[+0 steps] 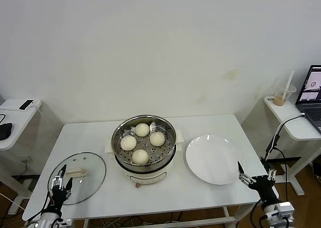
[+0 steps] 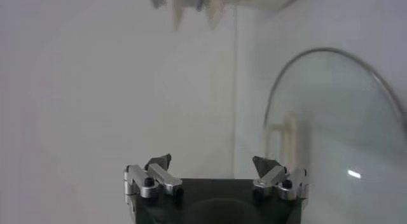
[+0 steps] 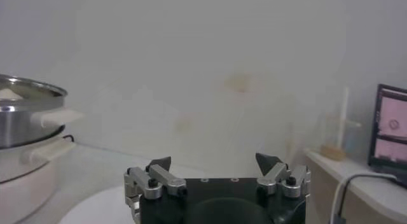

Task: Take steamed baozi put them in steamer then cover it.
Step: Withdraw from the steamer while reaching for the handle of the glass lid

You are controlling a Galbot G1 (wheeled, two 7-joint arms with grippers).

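Already loaded: four steamed baozi (image 1: 142,142) on the perforated tray of the steamer (image 1: 169,131), centre of the frame on the worktop (image 1: 210,200); probably only covering left.
Lying flat at lower left, handle up for a grasp: the cover (image 1: 93,174). Hovering over its near edge, wide open, holding nothing: left hand (image 1: 60,182). Parked at lower right beside the bare plate (image 1: 213,159), likewise wide and empty: right hand (image 1: 255,179).

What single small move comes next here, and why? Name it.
Probably lower the open left gripper onto the cream handle of the cover. All four steamed baozi already sit in the steamer, the plate is bare, and the cover lies flat on the table beside that gripper. The right gripper, also open, waits beside the plate.
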